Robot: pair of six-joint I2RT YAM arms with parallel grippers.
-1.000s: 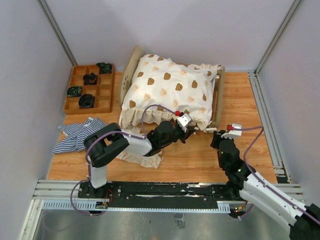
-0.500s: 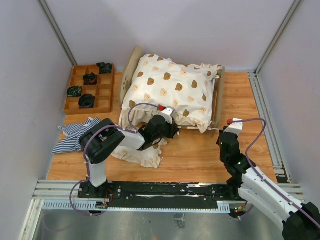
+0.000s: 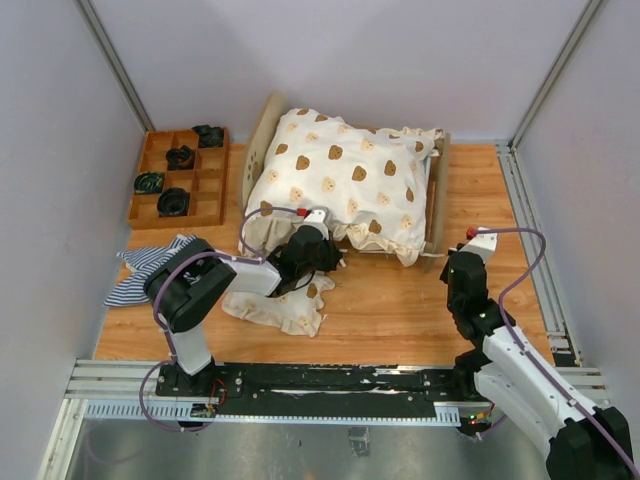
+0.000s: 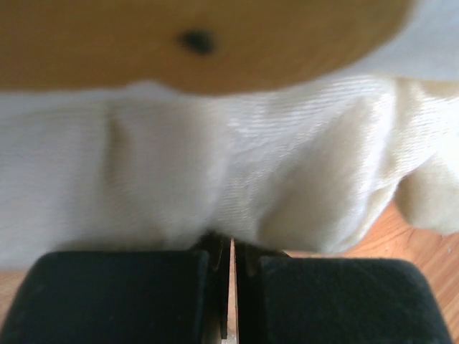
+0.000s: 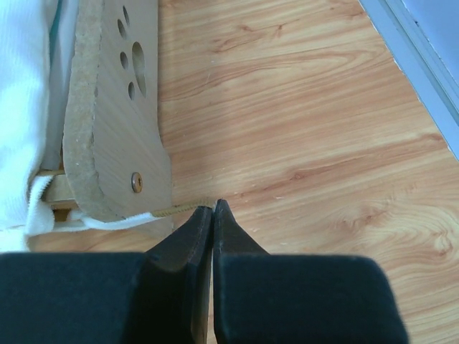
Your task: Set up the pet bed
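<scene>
The pet bed (image 3: pixel 437 200) stands at the back centre, its plywood frame almost covered by a cream bear-print quilt (image 3: pixel 340 180). My left gripper (image 3: pixel 318 232) sits at the quilt's front left edge. In the left wrist view it (image 4: pixel 231 244) is shut, with cream fabric (image 4: pixel 237 165) hanging past its tips. My right gripper (image 3: pixel 453 258) is off the bed's front right corner. It (image 5: pixel 214 204) is shut on a thin tan cord (image 5: pixel 183 208) running from under the paw-print end board (image 5: pixel 115 122). A blue-and-white striped cloth (image 3: pixel 150 272) lies crumpled on the floor at the left.
A brown compartment tray (image 3: pixel 212 180) with dark objects stands at the back left. A cream ruffled piece (image 3: pixel 275 308) lies on the wood floor in front of the bed. Metal rails (image 3: pixel 530 230) run along the right side, and grey walls close in the space.
My left gripper slid left along the quilt's front edge, from its middle to its left part. My right gripper drew back to the right, away from the bed's corner.
</scene>
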